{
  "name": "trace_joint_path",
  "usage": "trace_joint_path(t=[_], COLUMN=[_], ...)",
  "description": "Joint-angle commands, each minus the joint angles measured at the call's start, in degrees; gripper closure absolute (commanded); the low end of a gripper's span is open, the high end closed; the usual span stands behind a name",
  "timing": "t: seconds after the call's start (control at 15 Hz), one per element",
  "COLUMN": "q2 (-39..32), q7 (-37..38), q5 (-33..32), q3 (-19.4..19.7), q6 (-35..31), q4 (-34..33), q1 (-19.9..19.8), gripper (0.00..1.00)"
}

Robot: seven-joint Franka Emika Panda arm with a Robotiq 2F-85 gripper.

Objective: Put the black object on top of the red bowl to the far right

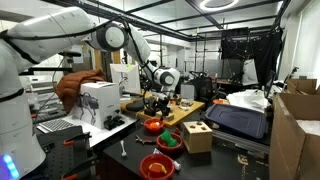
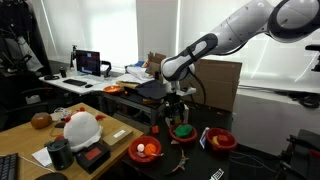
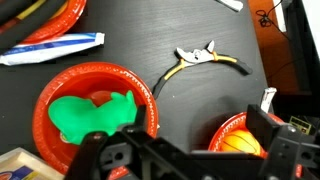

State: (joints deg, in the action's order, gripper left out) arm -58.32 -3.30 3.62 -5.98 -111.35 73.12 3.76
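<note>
My gripper (image 3: 200, 125) hangs open over the black table with nothing between its fingers. In both exterior views it (image 1: 155, 100) (image 2: 178, 106) hovers above a cluster of red bowls. Seen from the wrist, a red bowl holding a green toy (image 3: 90, 112) lies to the left and a red bowl with an orange ball (image 3: 236, 140) sits under the right finger. A third red bowl (image 2: 221, 141) (image 1: 155, 165) sits at the edge of the cluster. A small dark lump (image 1: 113, 122) beside the white box may be the black object. It does not show in the wrist view.
A slingshot-like tool (image 3: 205, 58) and a blue-and-white tube (image 3: 50, 48) lie on the table. A wooden block with holes (image 1: 197, 135) stands by the bowls, a white box (image 1: 100, 100) near the arm's base, and a wooden table (image 2: 40, 135) with clutter is alongside.
</note>
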Motion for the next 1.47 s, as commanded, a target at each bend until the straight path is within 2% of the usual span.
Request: trace_joint_path(t=[0.0, 0.53, 1.4], q2=[-0.23, -2.44, -3.83], q7=[1.23, 6.89, 9.81], q5=[0.59, 5.75, 10.61], q3=[0.33, -1.19, -2.64], q6=[-0.66, -11.19, -13.96], q4=[0.06, 4.41, 12.56], q1=[0.45, 2.12, 2.31], gripper=[0.0, 0.0, 0.0])
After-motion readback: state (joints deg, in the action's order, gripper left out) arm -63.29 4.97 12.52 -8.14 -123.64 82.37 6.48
